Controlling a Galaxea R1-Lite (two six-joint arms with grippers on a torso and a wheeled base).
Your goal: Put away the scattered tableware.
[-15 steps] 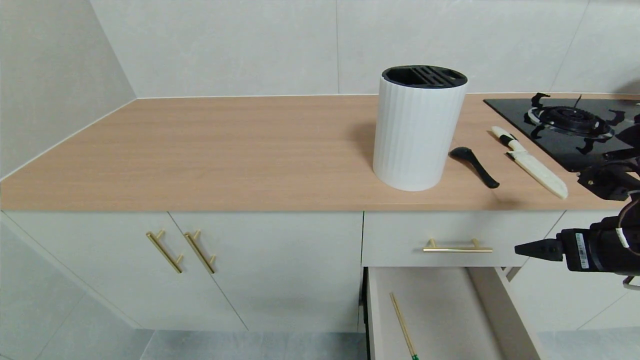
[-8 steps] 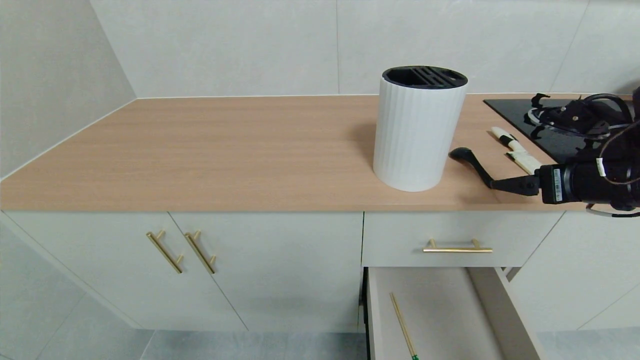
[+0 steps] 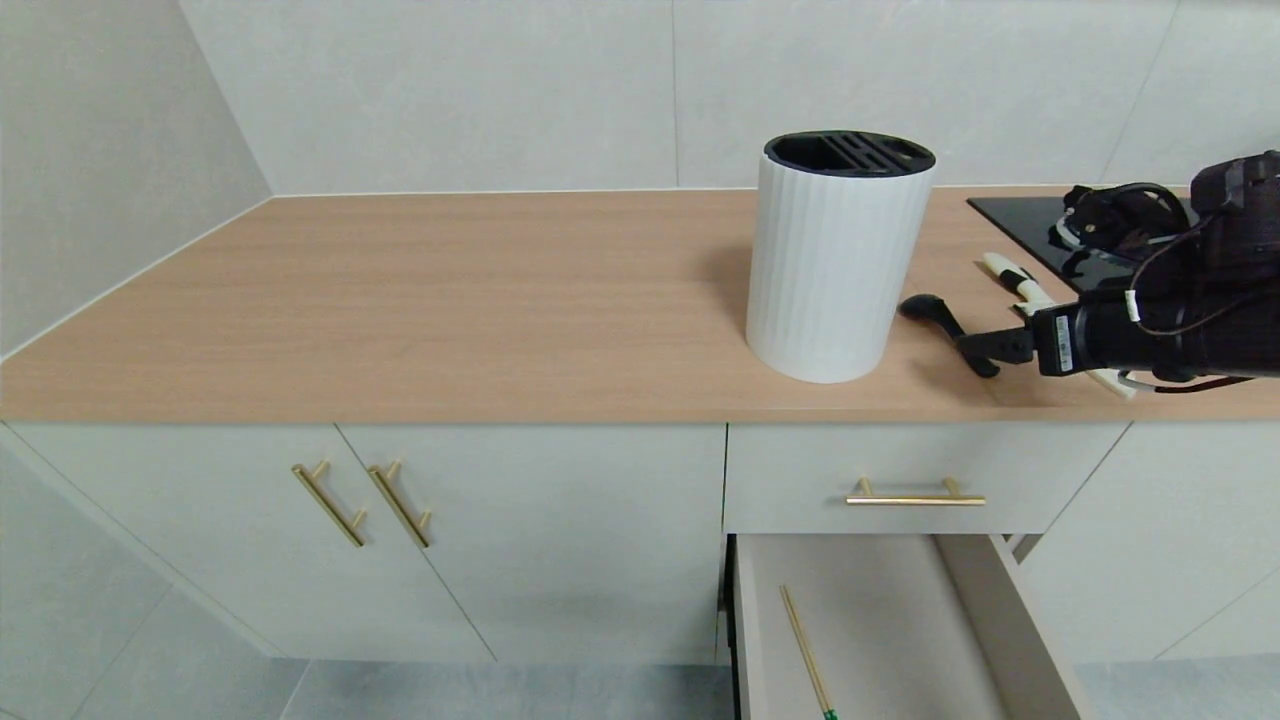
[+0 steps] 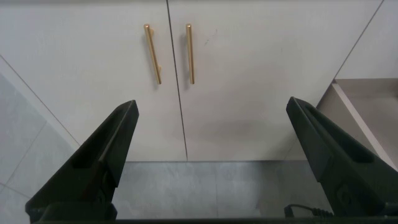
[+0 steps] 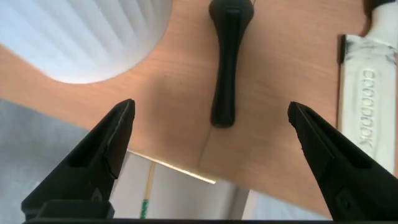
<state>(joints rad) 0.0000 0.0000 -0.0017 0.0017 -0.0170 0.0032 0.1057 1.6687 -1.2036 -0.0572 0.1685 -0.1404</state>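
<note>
Lying flat, black spoon (image 3: 938,320) shows slim handle, rounded bowl.

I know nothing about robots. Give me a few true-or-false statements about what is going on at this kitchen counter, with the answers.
1. The black spoon lies on the countertop beside the white utensil holder. True.
2. The right gripper is shut on the spoon. False: it is open, with a finger on either side of the spoon's handle.
3. The lower drawer is open, with a chopstick inside. True.
4. The knife stands in the utensil holder. False: it lies on the countertop between the spoon and the hob.
5. The left gripper holds a fork. False: it is open and empty, facing the cabinet doors.
</note>
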